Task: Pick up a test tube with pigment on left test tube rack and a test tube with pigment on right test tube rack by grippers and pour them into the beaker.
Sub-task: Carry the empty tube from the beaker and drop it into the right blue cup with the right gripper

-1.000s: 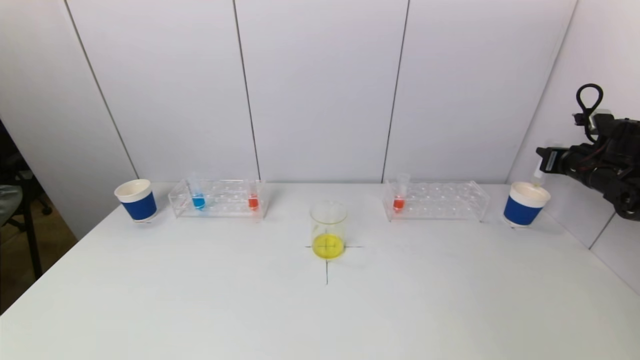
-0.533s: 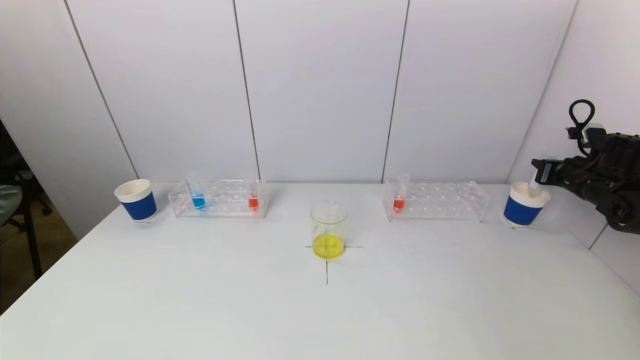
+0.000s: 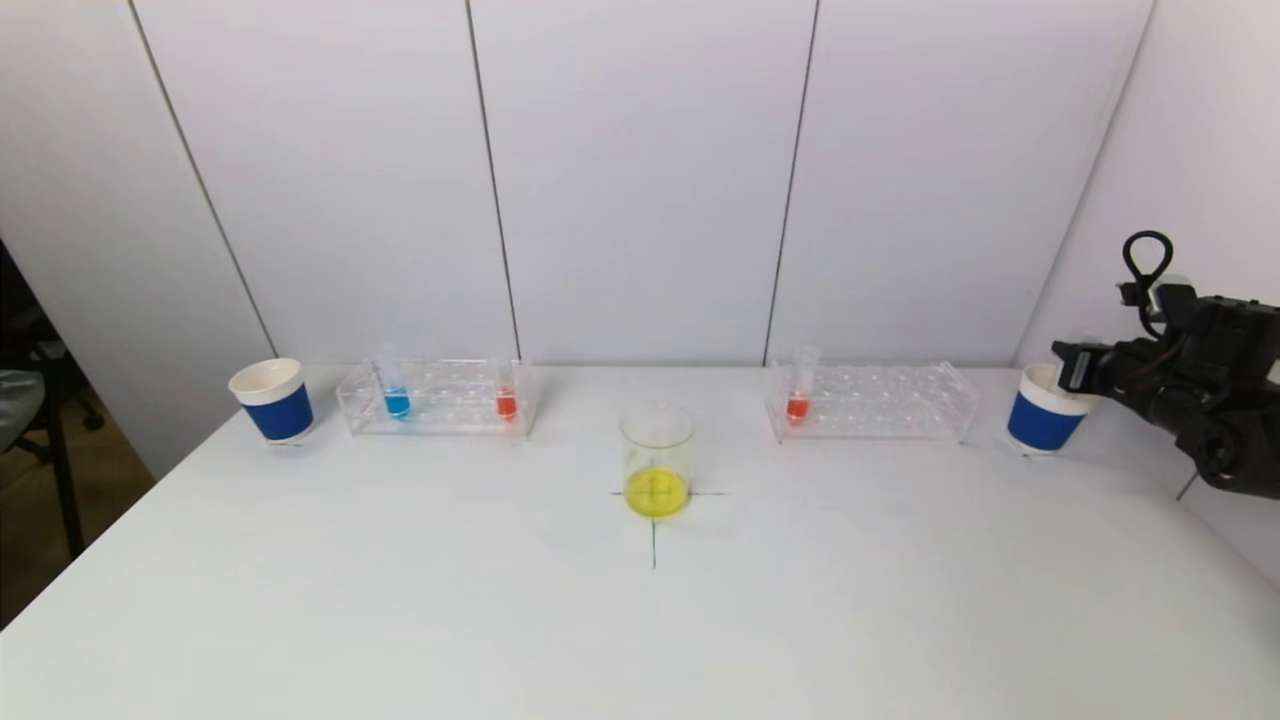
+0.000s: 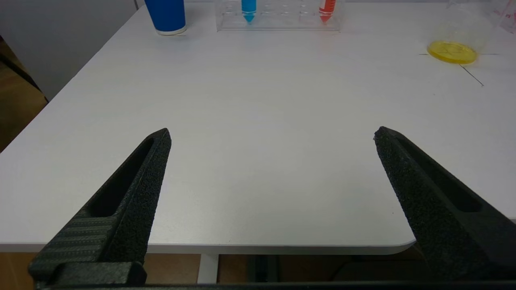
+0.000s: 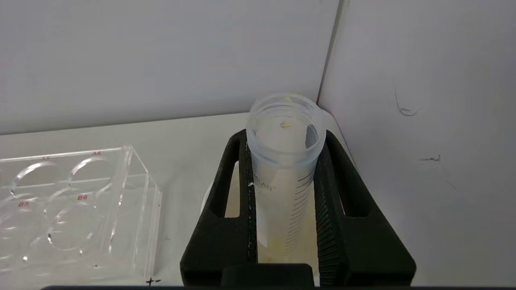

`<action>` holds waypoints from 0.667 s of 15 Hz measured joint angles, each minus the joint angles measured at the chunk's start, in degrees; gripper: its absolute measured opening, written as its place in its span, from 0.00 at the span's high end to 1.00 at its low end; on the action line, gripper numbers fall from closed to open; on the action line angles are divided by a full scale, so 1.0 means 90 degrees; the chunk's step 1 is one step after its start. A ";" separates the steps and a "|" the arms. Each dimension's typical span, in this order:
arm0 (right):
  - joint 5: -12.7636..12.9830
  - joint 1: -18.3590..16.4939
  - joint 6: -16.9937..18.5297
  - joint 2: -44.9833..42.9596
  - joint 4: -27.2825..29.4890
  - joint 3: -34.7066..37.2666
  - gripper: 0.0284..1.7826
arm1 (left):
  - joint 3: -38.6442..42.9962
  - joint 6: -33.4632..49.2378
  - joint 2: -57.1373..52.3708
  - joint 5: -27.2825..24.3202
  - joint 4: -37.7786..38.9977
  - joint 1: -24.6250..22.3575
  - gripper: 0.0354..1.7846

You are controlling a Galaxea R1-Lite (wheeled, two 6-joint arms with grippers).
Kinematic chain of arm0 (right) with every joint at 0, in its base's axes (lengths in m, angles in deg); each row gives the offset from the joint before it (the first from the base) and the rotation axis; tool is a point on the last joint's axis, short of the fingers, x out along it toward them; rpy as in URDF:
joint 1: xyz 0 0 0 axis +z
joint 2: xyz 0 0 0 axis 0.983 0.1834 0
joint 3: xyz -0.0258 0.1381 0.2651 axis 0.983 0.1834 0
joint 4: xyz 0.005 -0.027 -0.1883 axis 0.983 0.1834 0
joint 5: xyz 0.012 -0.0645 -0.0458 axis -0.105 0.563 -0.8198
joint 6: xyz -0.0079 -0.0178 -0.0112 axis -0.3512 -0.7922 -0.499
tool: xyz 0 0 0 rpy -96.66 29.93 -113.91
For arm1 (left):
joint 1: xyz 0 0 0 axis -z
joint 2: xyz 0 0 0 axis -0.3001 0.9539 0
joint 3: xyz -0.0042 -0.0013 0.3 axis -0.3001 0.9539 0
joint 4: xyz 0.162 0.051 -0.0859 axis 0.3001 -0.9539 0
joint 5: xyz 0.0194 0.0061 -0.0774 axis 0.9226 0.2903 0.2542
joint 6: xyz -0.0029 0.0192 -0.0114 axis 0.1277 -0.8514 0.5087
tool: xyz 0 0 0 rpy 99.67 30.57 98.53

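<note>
One empty test tube [image 5: 285, 161] upright between right gripper [image 5: 282, 141] fingers.

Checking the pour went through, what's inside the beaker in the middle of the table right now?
The beaker holds a shallow layer of yellow liquid, filling only its lower part. No test tube stands in it. Through the liquid, the table's black cross mark shows faintly beneath.

A white flat-topped bench [image 3: 400, 600] carries a blue paper cup with a white rim [image 3: 272, 400] at its far left corner and a second blue white-rimmed paper cup [image 3: 1040, 420] at the far right. A thin black cross [image 3: 654, 545] is drawn mid-bench. Pale grey wall panels [image 3: 640, 180] with dark seams stand behind
</note>
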State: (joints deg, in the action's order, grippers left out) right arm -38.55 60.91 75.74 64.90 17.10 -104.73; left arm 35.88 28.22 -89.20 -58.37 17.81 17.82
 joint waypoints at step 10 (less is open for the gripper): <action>0.0000 0.0018 0.0011 0.0073 -0.0003 0.0065 0.75 | 0.0000 0.0000 0.0000 0.0000 0.0000 0.0000 0.01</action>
State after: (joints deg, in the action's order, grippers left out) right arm -38.55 61.07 75.84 65.56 17.08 -104.14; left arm 35.88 28.22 -89.20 -58.37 17.81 17.82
